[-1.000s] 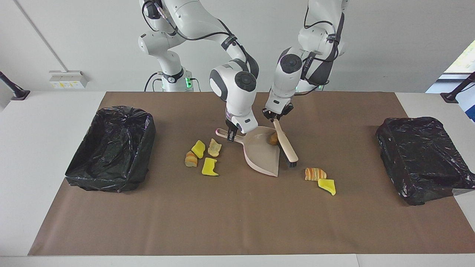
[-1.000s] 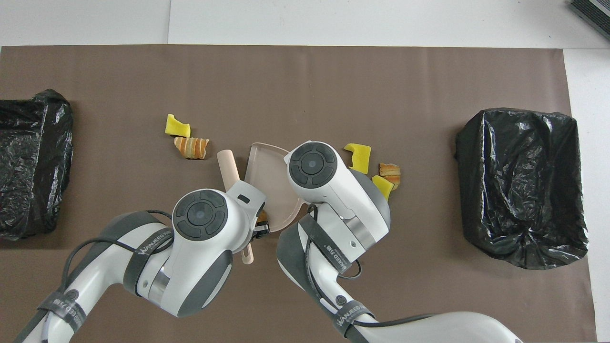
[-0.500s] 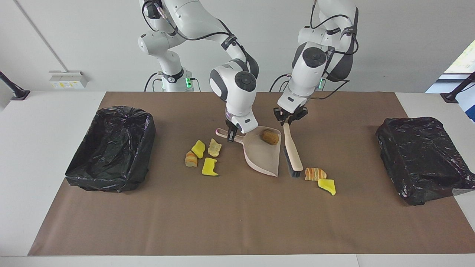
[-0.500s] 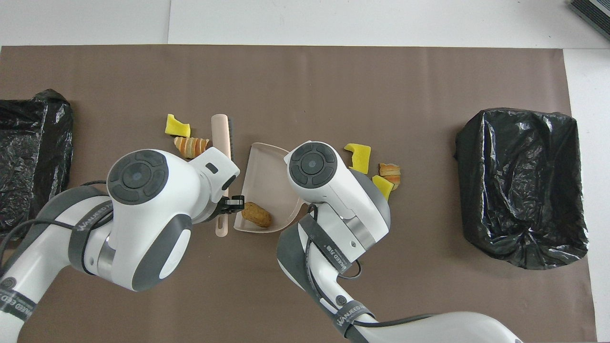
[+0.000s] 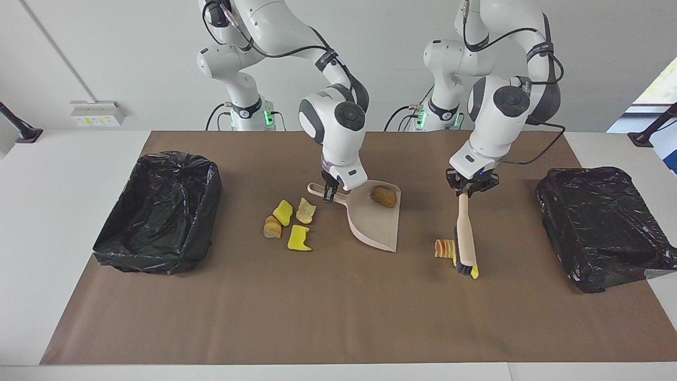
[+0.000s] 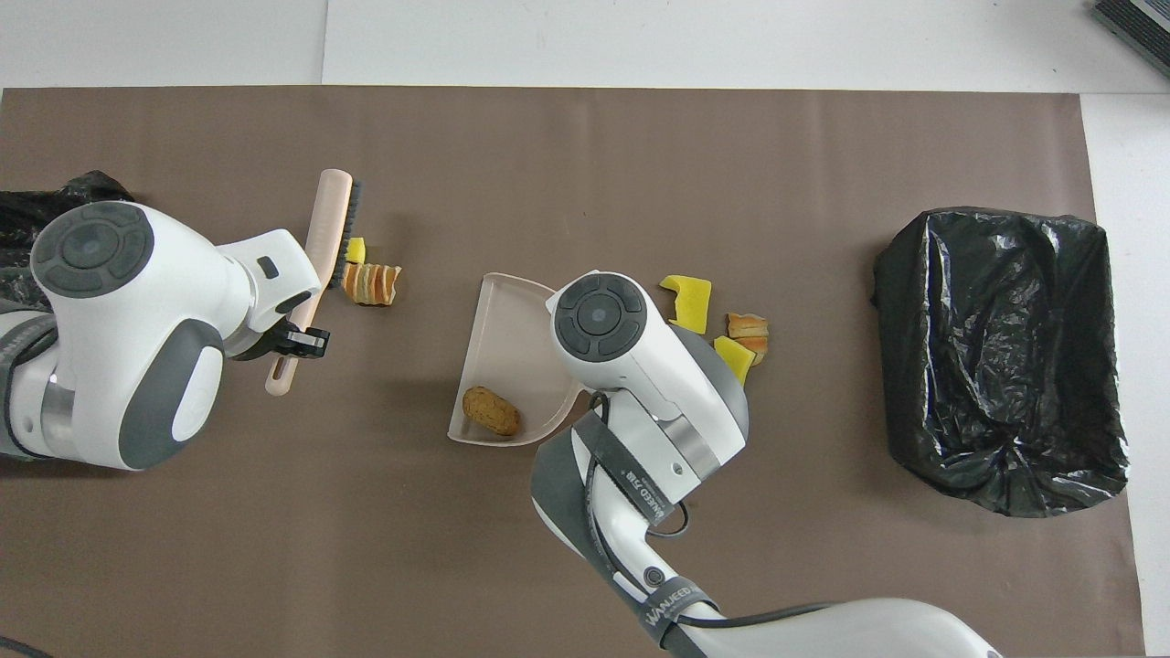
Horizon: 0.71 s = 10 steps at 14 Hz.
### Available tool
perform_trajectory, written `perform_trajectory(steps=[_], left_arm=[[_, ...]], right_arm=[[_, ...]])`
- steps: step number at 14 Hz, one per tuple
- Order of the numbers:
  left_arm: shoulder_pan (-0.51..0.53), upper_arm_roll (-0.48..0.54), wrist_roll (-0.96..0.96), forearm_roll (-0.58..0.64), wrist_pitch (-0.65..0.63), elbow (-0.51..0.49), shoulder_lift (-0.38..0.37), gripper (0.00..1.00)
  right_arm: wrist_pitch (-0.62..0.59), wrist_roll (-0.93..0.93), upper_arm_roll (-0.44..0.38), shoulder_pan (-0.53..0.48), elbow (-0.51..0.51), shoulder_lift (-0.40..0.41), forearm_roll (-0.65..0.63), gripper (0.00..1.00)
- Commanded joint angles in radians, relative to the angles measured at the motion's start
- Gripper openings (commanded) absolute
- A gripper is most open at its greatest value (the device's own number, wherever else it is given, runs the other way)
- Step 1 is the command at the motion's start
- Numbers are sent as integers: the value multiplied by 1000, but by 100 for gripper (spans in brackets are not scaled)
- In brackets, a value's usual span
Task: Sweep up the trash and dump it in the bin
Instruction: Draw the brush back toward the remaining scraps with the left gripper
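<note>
While my right gripper (image 5: 329,197) clasps the handle of the pale pink dustpan (image 5: 376,222) resting at the middle of the table (image 5: 338,317), its fingers are clamped shut on it. One brown chunk (image 5: 384,196) of trash lies inside the pan, at the far side from those fingers. My left gripper (image 5: 465,192) grips the beige brush (image 5: 464,238) by its handle, fingers clenched, bristles down toward the left arm's end. A striped tan scrap (image 5: 444,248) and a yellow piece (image 5: 474,272) lie touching or just beside the bristles, below the fingers. Four more scraps (image 5: 290,225) cluster beside the dustpan toward the right arm's end. A black-lined bin (image 5: 158,211) (image 5: 603,225) sits at each end.
</note>
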Motion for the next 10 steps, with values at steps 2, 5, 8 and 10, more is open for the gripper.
perform_trajectory(steps=[2,5,8,10], left_arm=[[82,-12,98,85,-85,175,117,0],[132,-16,176,97,-94,201,189,0],[134,-16,249,102,-114,218,235,0],[131,-13,320,92,-122,206,229,0]], right_arm=[[18,-89,19,-6,-51,-22,29,0],[26,-105,19,-9,-55,-22,57,0],[30,-108,19,-10,-55,-22,57,0],[27,-94,19,-9,-55,-23,58,0]])
